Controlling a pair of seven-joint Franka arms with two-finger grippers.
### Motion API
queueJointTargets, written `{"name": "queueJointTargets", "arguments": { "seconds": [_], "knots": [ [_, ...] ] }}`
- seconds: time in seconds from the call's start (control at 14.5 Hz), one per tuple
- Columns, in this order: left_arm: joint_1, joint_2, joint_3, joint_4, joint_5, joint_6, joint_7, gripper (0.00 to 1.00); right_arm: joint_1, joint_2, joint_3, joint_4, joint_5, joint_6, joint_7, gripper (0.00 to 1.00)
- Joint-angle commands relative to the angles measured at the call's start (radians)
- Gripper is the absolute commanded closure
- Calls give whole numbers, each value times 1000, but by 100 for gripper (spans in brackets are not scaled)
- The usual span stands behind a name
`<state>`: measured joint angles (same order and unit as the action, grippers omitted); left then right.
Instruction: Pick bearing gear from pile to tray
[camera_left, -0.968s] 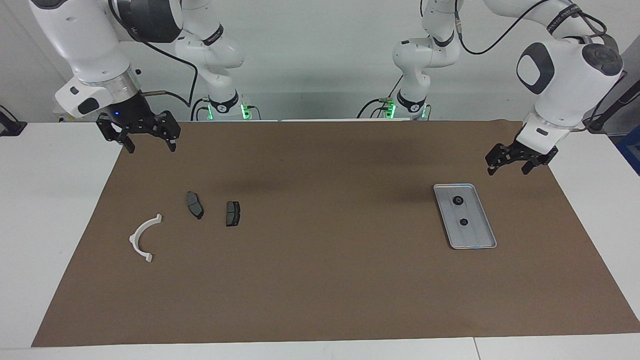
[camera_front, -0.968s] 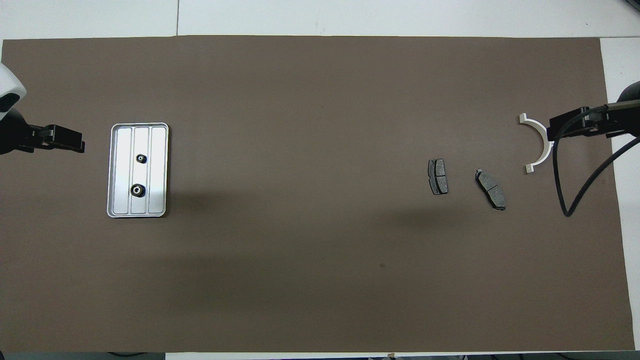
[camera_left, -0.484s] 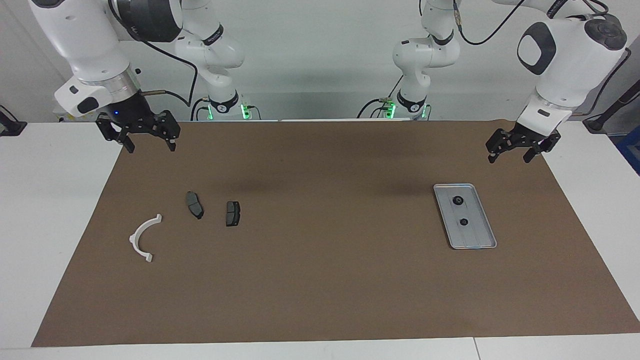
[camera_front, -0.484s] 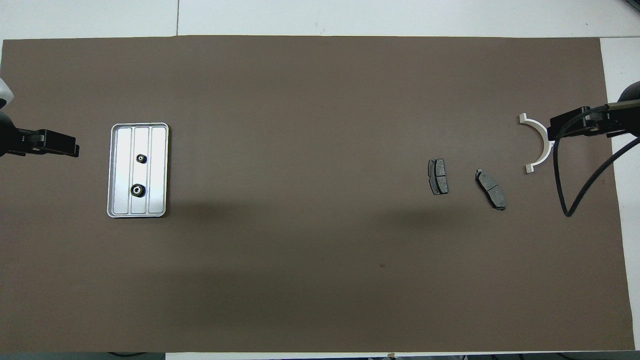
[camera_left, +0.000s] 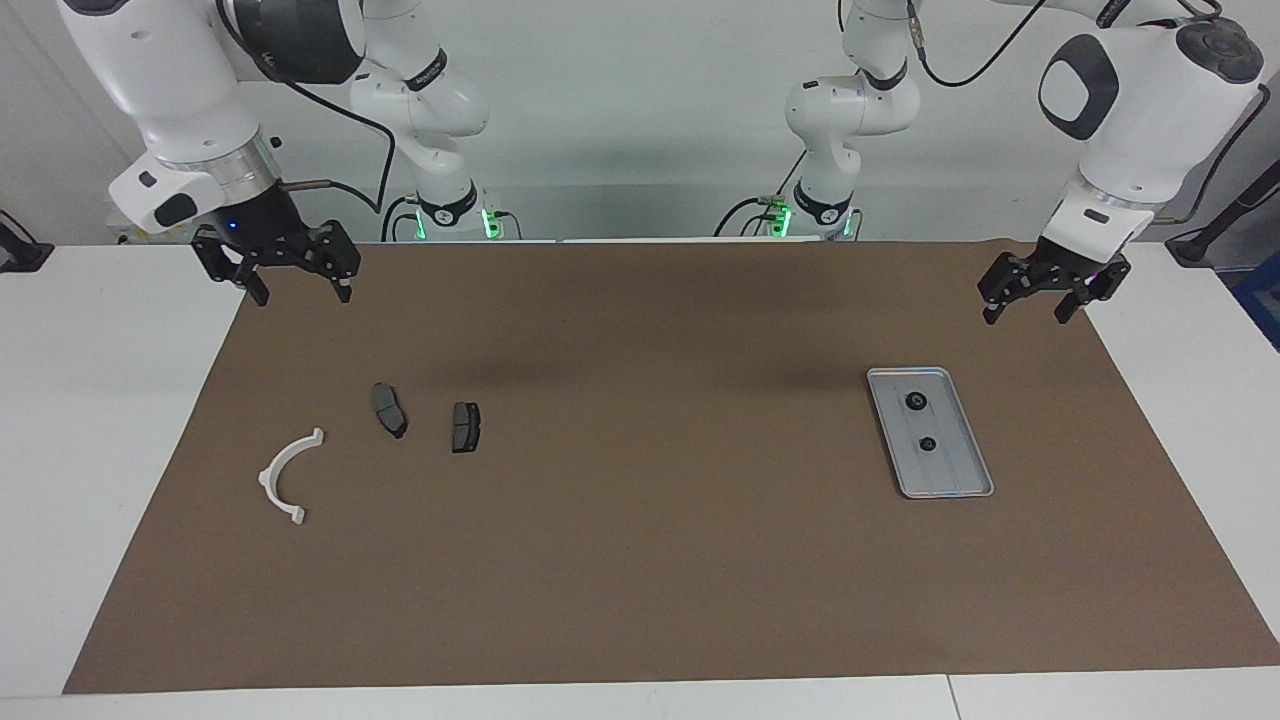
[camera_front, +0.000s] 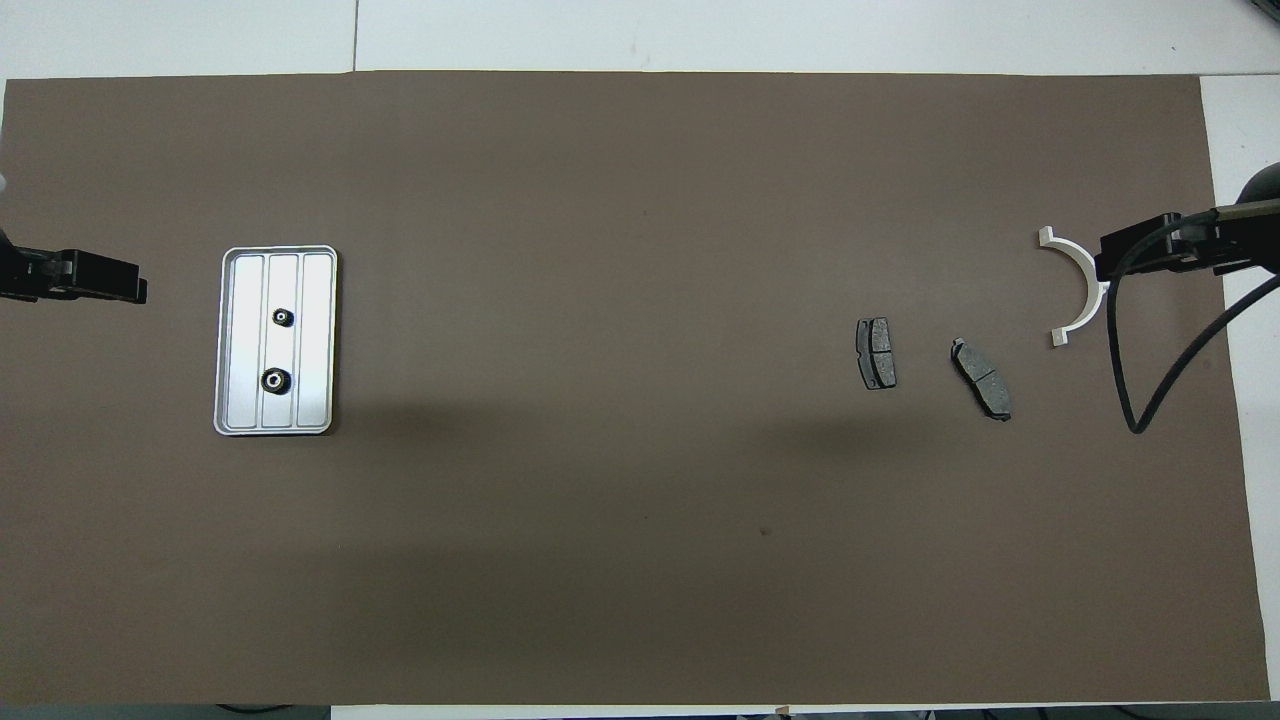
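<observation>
Both bearing gears lie in the tray; small, hard, best pinched across the rim; left pincer and right pincer hang open, empty

Wide bare brown mat between tray and brake pads, bracket.

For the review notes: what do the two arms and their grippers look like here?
Both arms have glossy white shells with dark grey oval joint caps and black bands. Each base shows a green light. Black cables loop along the links. The right gripper is black, with linked fingers under a silver wrist ring and a small blue light. The left gripper is black too, under a white wrist.
</observation>
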<state>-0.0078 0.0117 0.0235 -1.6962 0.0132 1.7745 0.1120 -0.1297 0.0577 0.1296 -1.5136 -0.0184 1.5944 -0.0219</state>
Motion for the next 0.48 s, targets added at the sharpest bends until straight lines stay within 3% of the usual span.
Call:
{"name": "queueJointTargets", "arguments": {
  "seconds": [0.0, 0.41],
  "knots": [
    [-43, 11, 27, 29, -22, -1, 6, 0, -2, -13, -2, -2, 11, -16, -24, 0],
    [-72, 17, 13, 46, -32, -12, -67, 0, -2, -13, -2, -2, 11, -16, -24, 0]
  ]
}}
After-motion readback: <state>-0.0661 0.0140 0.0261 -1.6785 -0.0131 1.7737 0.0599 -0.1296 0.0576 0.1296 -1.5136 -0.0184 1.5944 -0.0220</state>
